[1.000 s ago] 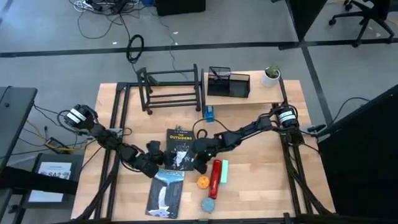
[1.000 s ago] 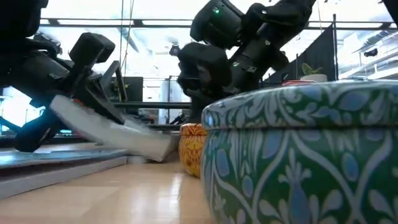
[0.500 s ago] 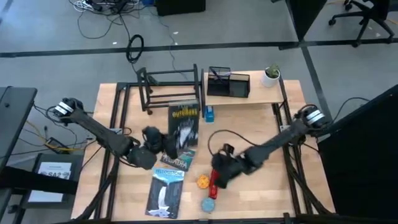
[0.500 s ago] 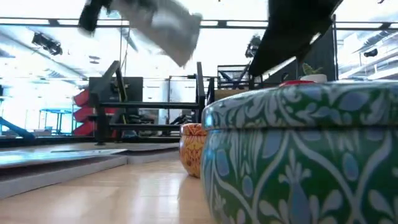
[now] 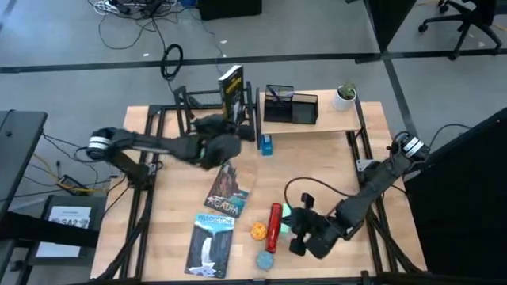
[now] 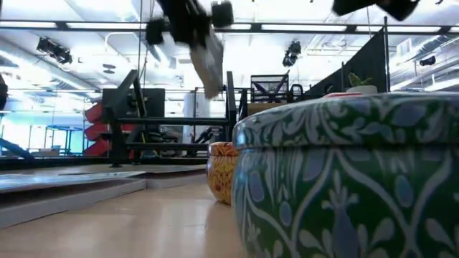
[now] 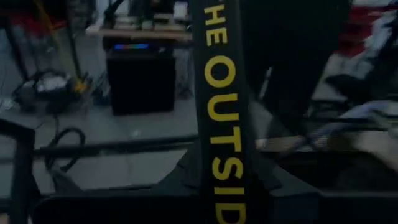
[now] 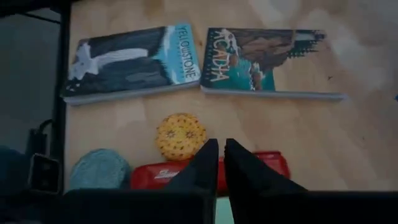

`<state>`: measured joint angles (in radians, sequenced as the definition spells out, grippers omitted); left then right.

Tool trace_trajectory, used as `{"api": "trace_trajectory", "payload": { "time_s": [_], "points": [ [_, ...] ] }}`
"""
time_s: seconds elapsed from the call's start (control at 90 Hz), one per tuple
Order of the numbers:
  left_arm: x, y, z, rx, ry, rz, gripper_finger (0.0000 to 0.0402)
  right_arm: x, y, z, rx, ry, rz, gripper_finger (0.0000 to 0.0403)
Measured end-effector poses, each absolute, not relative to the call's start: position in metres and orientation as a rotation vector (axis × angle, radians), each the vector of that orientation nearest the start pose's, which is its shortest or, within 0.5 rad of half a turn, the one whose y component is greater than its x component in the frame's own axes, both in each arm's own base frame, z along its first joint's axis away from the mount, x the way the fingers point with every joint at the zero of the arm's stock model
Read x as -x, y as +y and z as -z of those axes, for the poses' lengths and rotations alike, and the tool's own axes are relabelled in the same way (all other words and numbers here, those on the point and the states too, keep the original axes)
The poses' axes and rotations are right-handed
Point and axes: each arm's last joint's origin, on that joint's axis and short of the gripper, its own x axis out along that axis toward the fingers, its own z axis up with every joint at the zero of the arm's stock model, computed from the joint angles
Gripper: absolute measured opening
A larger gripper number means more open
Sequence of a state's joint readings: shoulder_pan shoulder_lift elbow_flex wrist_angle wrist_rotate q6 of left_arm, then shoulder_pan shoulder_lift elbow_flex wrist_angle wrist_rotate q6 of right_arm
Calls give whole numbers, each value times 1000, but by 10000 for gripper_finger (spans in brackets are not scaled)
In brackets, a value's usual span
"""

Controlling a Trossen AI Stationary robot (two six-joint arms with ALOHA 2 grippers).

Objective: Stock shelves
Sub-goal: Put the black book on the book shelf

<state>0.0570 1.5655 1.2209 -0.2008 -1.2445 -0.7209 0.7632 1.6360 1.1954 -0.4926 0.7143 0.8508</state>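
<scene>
A black book, The Outsiders (image 5: pixel 232 89), hangs on edge in the air over the black metal-tube rack (image 5: pixel 207 127) at the far side, with my left gripper (image 5: pixel 228 127) shut on it. The low view shows the book (image 6: pixel 206 57) tilted, high above the table. The light wooden shelf (image 5: pixel 333 120) stands at the far right. My right gripper (image 8: pixel 221 155) is shut just above a red case (image 8: pixel 261 171) near the table's front, holding nothing. My left gripper holds the book at its near end; the gripper's own body and the book hide the fingers. The spine (image 7: pixel 221 112) faces the wrist camera and runs along the fingers. The book is lifted clear, on edge and tilted, above the rack.
Two books, Acadia (image 5: pixel 226 186) and Yellowstone (image 5: pixel 210 237), lie flat at mid-table. An orange round tin, a blue-green round tin (image 5: pixel 267 260) and a mint block (image 5: pixel 286 218) lie by the red case. A mesh organizer (image 5: pixel 291 103) and a potted plant (image 5: pixel 344 96) stand on the wooden shelf.
My left gripper has lifted the black book off the Acadia book at mid-table and carried it up and toward the far edge, over the rack, turning it from flat onto its edge. My right gripper has left the book and gone toward the near right, over the red case.
</scene>
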Motion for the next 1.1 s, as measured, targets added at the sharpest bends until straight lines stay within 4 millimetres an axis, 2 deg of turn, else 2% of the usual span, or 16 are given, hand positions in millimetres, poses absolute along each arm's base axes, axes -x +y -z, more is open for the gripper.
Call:
{"api": "trace_trajectory", "payload": {
  "time_s": [0.144, 0.389, 0.678, 0.822, 1.1],
  "points": [
    [-344, 68, -275, 223, 52, -1449, 29, -247, 230, -244, -200, 629, 230, 0],
    [-358, 98, -247, 281, 55, -1480, 29, -240, 234, -244, -216, 612, 246, 0],
    [-367, 110, -223, 268, 75, -1516, 29, -236, 239, -244, -237, 612, 235, 0],
    [-371, 114, -214, 276, 82, -1518, 53, -236, 239, -244, -239, 612, 236, 0],
    [-375, 116, -214, 274, 68, -1500, 70, -236, 239, -244, -243, 611, 237, 0]
  ]
}}
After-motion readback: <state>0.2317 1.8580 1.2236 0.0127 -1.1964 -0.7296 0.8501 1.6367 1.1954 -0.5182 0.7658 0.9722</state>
